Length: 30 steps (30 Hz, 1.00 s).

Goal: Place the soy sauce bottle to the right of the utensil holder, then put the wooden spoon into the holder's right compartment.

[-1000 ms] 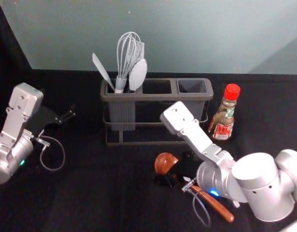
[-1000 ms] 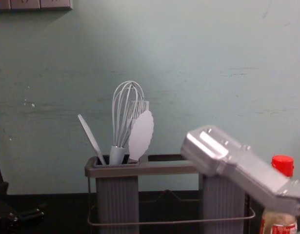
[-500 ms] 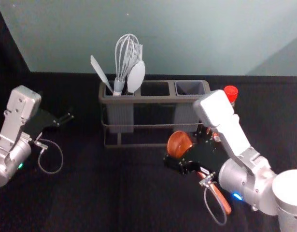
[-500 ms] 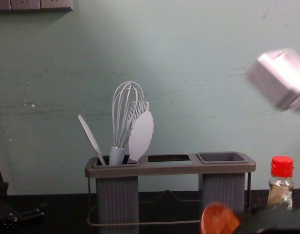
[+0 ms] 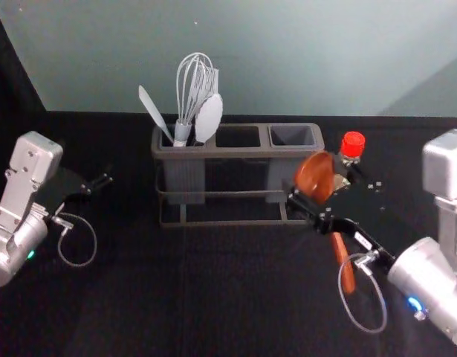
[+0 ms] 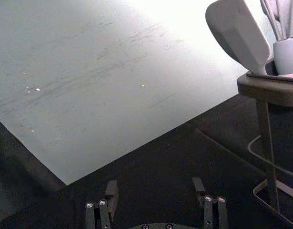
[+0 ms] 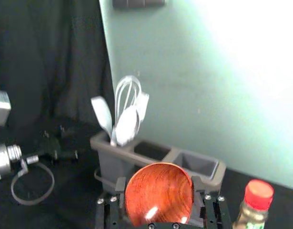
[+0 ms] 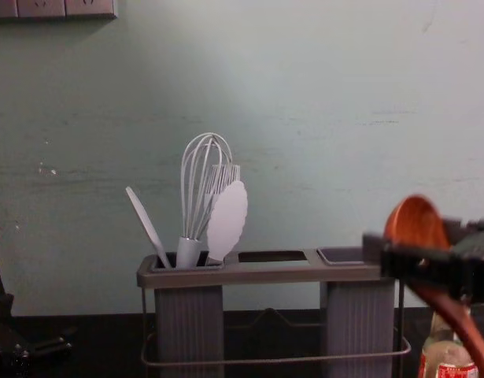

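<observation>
The right gripper (image 5: 331,195) is shut on the wooden spoon (image 5: 315,177) near its bowl, in front of the holder's right end. The spoon hangs with its bowl up and its handle slanting down, as the chest view also shows for the spoon (image 8: 419,224). In the right wrist view, the bowl (image 7: 158,194) rises between the right gripper's fingers (image 7: 197,191). The grey utensil holder (image 5: 239,152) has an empty right compartment (image 5: 293,135). Right of it stands the soy sauce bottle (image 5: 352,144), partly hidden behind the right gripper. My left gripper (image 5: 102,184), (image 6: 156,193) is parked open at the left.
A whisk (image 5: 191,89), a white spoon (image 5: 209,117) and other pale utensils stand in the holder's left compartment. Behind the black tabletop (image 5: 191,297) rises a pale wall (image 5: 302,67).
The right gripper has lifted the wooden spoon off the table and moved it right and toward the holder, tipping it more upright. The left arm is unmoved.
</observation>
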Available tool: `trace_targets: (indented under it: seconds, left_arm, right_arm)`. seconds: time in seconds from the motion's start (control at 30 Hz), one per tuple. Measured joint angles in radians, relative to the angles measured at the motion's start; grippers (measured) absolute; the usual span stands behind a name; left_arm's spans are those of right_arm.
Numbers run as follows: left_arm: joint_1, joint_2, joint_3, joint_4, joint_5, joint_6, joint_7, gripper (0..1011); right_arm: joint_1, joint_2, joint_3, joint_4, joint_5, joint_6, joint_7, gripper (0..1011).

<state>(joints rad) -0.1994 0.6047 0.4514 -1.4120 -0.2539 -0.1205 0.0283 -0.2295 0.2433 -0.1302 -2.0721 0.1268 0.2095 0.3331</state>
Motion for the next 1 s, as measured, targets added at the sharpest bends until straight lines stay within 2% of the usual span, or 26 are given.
trace_targets:
  seconds: [0.1,0.2,0.33,1.0]
  left_arm:
    - [0.0,0.0,0.0,0.0,0.0,0.0,0.0,1011]
    - [0.0,0.0,0.0,0.0,0.0,0.0,0.0,1011]
    - [0.0,0.0,0.0,0.0,0.0,0.0,0.0,1011]
    - [0.0,0.0,0.0,0.0,0.0,0.0,0.0,1011]
  right_arm:
    - [-0.015,0.0,0.011,0.0,0.026,-0.06,0.007,839]
    - [-0.018,0.004,0.013,0.0,0.038,-0.078,0.012,840]
    - [-0.015,0.018,0.007,0.001,0.04,-0.078,0.014,839]
    - [-0.011,0.021,0.002,0.007,0.041,-0.073,0.015,839]
